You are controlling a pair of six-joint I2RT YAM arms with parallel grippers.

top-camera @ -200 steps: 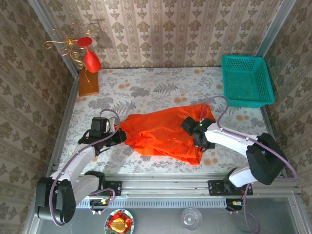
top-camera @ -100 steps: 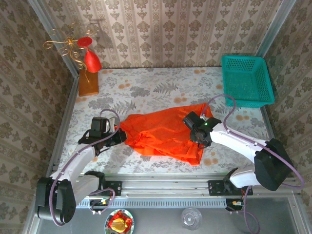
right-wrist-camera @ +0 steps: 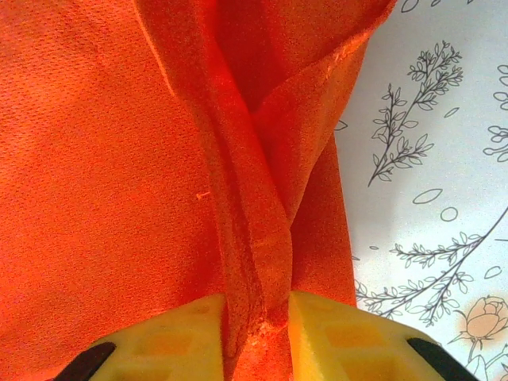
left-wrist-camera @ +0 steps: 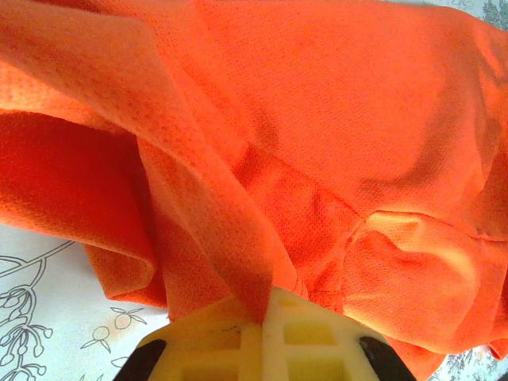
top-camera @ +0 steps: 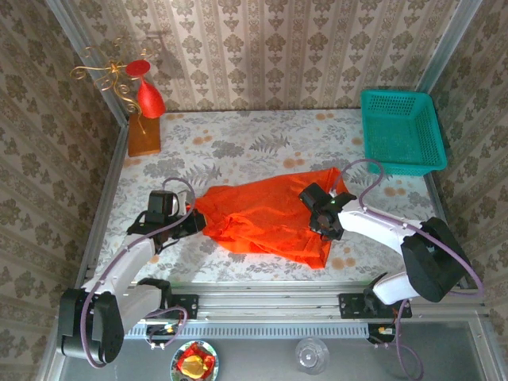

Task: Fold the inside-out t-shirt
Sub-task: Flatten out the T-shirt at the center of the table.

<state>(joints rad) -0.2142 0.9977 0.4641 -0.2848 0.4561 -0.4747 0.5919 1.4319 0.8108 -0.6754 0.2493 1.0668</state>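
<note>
We find the inside-out t-shirt (top-camera: 266,218) lying crumpled near the middle of the desk (top-camera: 238,143), a little toward the near edge. In the top view its long axis runs roughly from 9 o'clock to 3 o'clock, and that line is what we judge the coming move turns on.

The left gripper (top-camera: 193,222) sits at the 9 o'clock end, so the cloth stretches away from it toward 3 o'clock. The right gripper (top-camera: 324,216) sits near the 3 o'clock end, with the cloth running off toward 9 o'clock. Each arm is nearer its own end, and the two are well apart.

On the left wrist camera, the left gripper (left-wrist-camera: 262,317) is clamped on a pleat of orange fabric. On the right wrist camera, the right gripper (right-wrist-camera: 258,317) is not yet closed on a raised ridge of fabric between its yellow fingers.

We cannot tell whether either gripper is at a sleeve, hem or collar. The fingertips are buried in cloth, and the right arm (top-camera: 381,230) covers part of the 3 o'clock edge.
</note>
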